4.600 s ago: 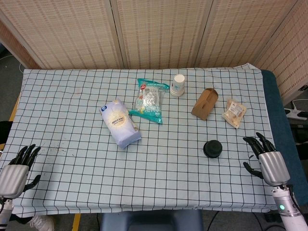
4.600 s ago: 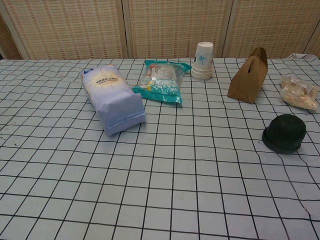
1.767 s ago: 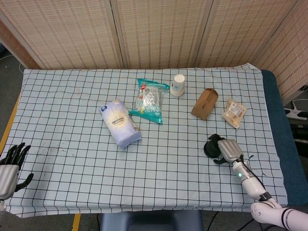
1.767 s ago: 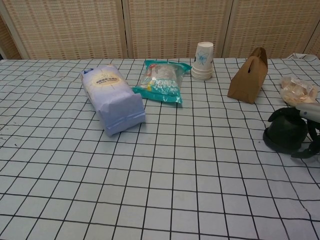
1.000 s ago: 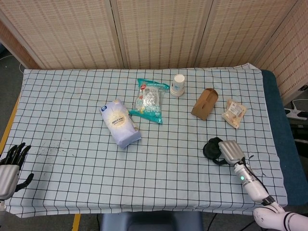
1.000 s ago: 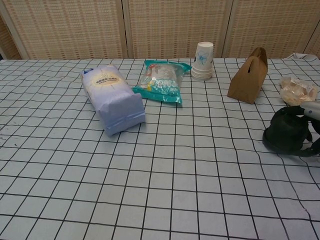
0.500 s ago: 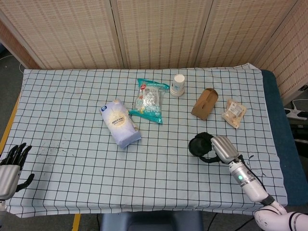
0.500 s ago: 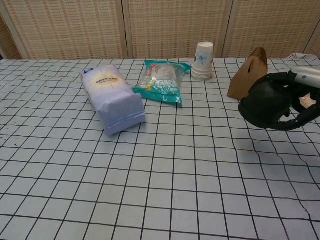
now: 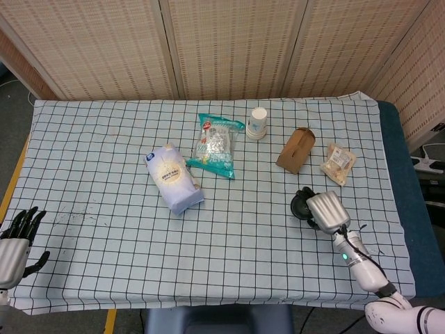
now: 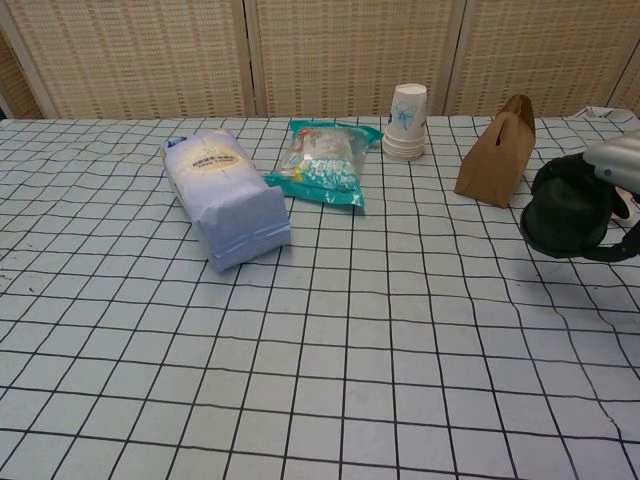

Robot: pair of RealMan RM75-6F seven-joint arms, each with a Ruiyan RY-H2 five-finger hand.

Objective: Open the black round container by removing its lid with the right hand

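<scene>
A checked cloth (image 9: 104,160) with a black grid covers the table. On it lie a pale crinkled paper bag (image 9: 174,179), a glossy teal snack packet (image 9: 217,145), a folded brown carton (image 9: 296,149), and stacked white paper cups (image 9: 256,123). The right hand (image 9: 327,211) grasps the black round container (image 10: 566,216), dark fingers (image 10: 612,252) wrapped around its matte domed body, raised near the table's right edge. The left hand (image 9: 15,238) hangs released, fingers spread.

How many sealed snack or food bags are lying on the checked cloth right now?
3: a white and lavender paper bag at centre-left, a teal plastic snack bag beside the stacked paper cups, and a small clear packet right of the brown cardboard box. None appears hidden.
</scene>
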